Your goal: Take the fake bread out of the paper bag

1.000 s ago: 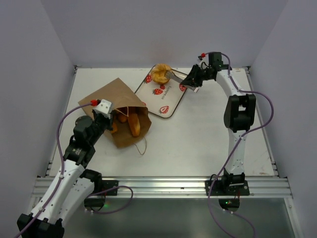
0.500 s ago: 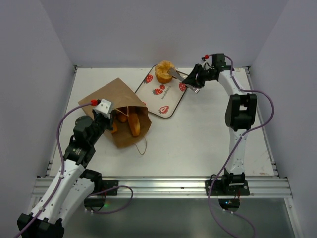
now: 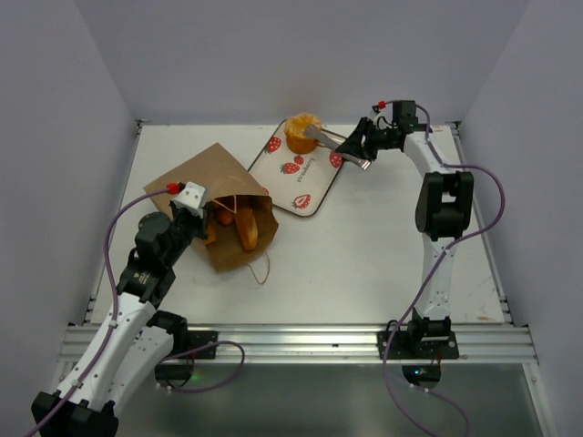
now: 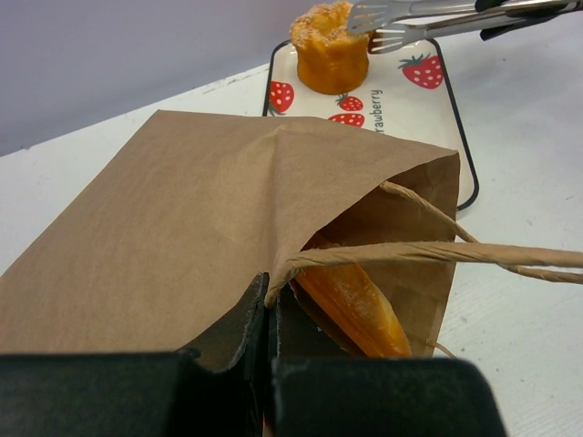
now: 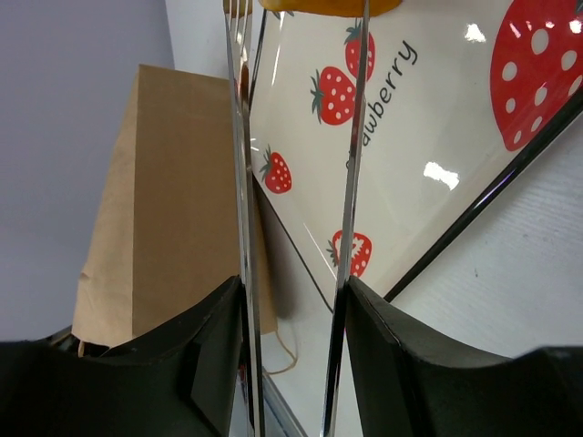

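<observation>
The brown paper bag (image 3: 202, 180) lies on its side, mouth toward the front right. My left gripper (image 3: 195, 217) is shut on the bag's mouth edge (image 4: 271, 289) and holds it open. A long golden baguette (image 4: 353, 302) and other bread pieces (image 3: 244, 228) lie inside the bag. My right gripper (image 3: 362, 146) holds metal tongs (image 3: 330, 138). In the right wrist view the gripper (image 5: 291, 305) presses the two tong arms (image 5: 241, 182). The tong tips (image 4: 390, 27) are at the round ruffled bun (image 3: 301, 133), which stands on the tray's far end (image 4: 330, 53).
The white strawberry-print tray (image 3: 293, 182) lies right of the bag, also in the right wrist view (image 5: 437, 109). A cord handle (image 4: 437, 253) stretches across the bag's mouth, and another loop (image 3: 262, 266) lies on the table. Walls close in the back and sides.
My right gripper has shifted slightly right and back with the tongs. The bun has moved a little toward the tray's far end and now stands more upright. The left arm has not moved.
</observation>
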`<state>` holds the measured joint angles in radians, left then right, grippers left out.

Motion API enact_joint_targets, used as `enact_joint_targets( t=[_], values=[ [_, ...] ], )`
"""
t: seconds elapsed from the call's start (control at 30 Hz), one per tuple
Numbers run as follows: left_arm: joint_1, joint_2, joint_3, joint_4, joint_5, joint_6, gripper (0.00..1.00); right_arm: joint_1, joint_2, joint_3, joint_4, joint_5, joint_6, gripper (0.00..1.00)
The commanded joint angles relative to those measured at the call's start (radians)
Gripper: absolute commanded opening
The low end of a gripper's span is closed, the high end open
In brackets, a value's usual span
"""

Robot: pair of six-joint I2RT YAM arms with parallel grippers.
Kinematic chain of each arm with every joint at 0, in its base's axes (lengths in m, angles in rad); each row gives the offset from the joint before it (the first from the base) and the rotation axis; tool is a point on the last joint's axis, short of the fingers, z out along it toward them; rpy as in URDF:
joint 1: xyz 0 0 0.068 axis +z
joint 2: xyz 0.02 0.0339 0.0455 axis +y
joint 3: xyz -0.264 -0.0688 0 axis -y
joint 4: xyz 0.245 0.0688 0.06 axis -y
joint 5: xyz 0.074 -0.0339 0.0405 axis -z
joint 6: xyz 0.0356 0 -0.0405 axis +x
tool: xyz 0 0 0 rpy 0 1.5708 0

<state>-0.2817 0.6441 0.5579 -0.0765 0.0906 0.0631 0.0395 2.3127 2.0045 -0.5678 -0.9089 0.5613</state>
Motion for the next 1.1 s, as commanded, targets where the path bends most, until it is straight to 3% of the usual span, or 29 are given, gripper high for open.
enact_joint_targets(
  t=[0.0, 0.23, 0.43, 0.57, 0.67, 0.73, 0.87, 1.07],
  values=[
    [0.007, 0.002, -0.003, 0.017, -0.002, -0.006, 0.0, -0.016, -0.067, -0.035, 0.106, -0.071, 0.04, 0.49],
    [0.007, -0.001, -0.003, 0.018, 0.0, -0.006, 0.0, -0.026, -0.163, -0.206, 0.203, -0.131, 0.025, 0.48],
    [0.007, 0.003, -0.001, 0.015, 0.003, -0.006, 0.0, -0.026, -0.171, -0.227, 0.212, -0.146, 0.043, 0.49],
    [0.007, -0.007, -0.004, 0.017, -0.008, -0.008, 0.0, -0.026, -0.196, -0.403, 0.505, -0.191, 0.231, 0.48],
    [0.007, -0.004, -0.004, 0.017, -0.005, -0.006, 0.0, -0.026, -0.237, -0.501, 0.539, -0.205, 0.238, 0.48],
    [0.007, -0.004, -0.003, 0.017, 0.0, -0.008, 0.0, -0.026, -0.291, -0.544, 0.505, -0.196, 0.143, 0.48],
    [0.007, -0.012, -0.004, 0.018, 0.0, -0.006, 0.0, -0.026, -0.404, -0.581, 0.211, -0.165, -0.144, 0.47],
    [0.007, -0.017, -0.003, 0.018, 0.011, -0.009, 0.0, -0.026, -0.668, -0.762, 0.028, -0.121, -0.491, 0.46]
  ],
)
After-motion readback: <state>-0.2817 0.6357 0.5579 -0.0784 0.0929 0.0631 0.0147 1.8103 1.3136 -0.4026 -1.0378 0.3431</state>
